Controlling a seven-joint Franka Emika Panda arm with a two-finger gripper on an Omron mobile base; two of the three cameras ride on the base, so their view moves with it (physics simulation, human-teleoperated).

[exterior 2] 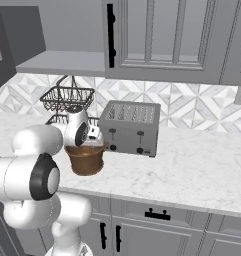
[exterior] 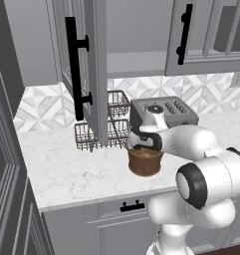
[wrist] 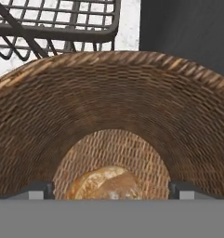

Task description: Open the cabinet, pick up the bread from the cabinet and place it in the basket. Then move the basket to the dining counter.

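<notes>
Lying on the basket (wrist: 108, 111) floor, bread (wrist: 106, 183) sitting between spread fingertips (wrist: 39, 189), gripper (wrist: 111, 189) wide open, holding nothing. Risking catching the woven rim while lifting out, tipping basket against toaster (exterior 2: 131, 127).

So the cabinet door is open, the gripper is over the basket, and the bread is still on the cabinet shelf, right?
Not quite: the bread is not on the shelf. The hand view shows it lying on the bottom of the basket, between the open fingertips of the gripper. The rest holds: the cabinet door is open and the gripper is over the basket.
</notes>
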